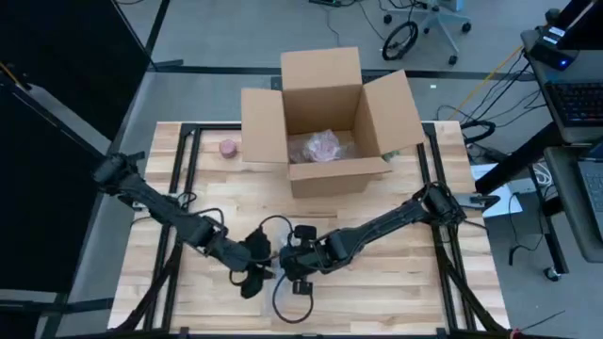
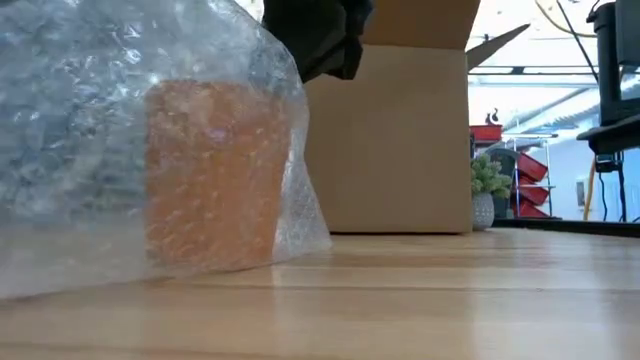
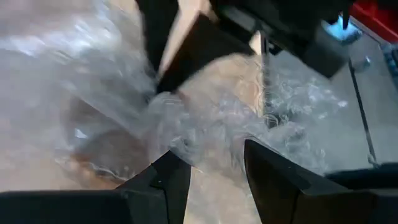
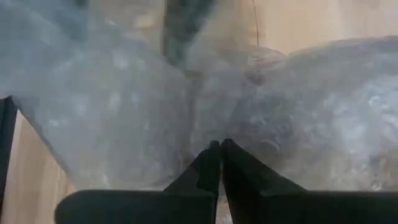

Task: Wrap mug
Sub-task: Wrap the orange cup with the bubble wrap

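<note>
We are seeing the right gripper [image 4: 220, 163] with its two dark fingers pressed together at the tips, pinching a fold of the bubble wrap [image 4: 118, 106] between them. The left gripper [image 3: 214, 171] is standing with its fingers apart, the wrap lying loose in the gap, so it is released. From above, both arms are reaching low across the wooden table [image 1: 396, 282] toward its front middle, the left arm coming from the left edge and the right arm from the right side, and the two grippers are meeting there, the left gripper [image 1: 252, 273] just beside the right gripper [image 1: 300, 268]. The mug [image 2: 215, 170] is sitting on the table inside the wrap, showing in the low view as an orange shape behind the clear plastic. In the high view the mug itself is hidden under the grippers, and we cannot make out the wrap there. In the wrist views the mug is hard to tell through the folds. Behind the grippers an open cardboard box [image 1: 325, 127] is standing at the far side of the table, with something pink wrapped in plastic inside.
</note>
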You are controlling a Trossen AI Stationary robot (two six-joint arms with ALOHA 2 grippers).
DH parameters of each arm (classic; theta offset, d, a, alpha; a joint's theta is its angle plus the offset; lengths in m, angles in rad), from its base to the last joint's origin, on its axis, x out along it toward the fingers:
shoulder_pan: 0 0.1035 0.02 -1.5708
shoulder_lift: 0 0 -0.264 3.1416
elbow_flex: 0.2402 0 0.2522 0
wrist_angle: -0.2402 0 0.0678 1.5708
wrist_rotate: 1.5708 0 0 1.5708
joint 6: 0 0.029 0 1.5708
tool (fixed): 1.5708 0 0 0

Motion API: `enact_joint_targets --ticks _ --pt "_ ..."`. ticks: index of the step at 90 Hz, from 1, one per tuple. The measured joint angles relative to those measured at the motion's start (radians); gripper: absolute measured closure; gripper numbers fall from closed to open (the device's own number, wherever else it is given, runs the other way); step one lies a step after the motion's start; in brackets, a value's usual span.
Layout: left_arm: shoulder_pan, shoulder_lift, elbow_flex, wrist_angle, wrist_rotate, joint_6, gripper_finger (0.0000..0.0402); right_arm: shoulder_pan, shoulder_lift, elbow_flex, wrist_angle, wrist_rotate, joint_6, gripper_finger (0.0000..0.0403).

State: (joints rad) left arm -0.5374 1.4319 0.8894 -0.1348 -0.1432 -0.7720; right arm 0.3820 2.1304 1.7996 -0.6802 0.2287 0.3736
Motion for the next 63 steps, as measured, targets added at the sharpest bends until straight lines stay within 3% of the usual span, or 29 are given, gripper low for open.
enact_joint_targets --ticks 17,34,45,63 --pt "0.048 0.019 0.001 0.007 -0.008 0.049 0.0267 0.000 0.000 0.000 0.005 0.001 0.000 0.0403" --pt "0.076 0.140 0.002 0.033 0.085 0.052 0.0267 0.003 0.002 0.000 0.013 0.000 -0.003 0.0403" --pt "0.078 0.188 0.006 0.042 0.083 0.015 0.0267 0.001 0.001 0.000 0.018 -0.002 -0.004 0.0403" --pt "0.107 0.214 0.009 0.047 0.089 -0.027 0.0267 -0.002 0.002 0.099 -0.126 -0.048 0.012 0.0403"
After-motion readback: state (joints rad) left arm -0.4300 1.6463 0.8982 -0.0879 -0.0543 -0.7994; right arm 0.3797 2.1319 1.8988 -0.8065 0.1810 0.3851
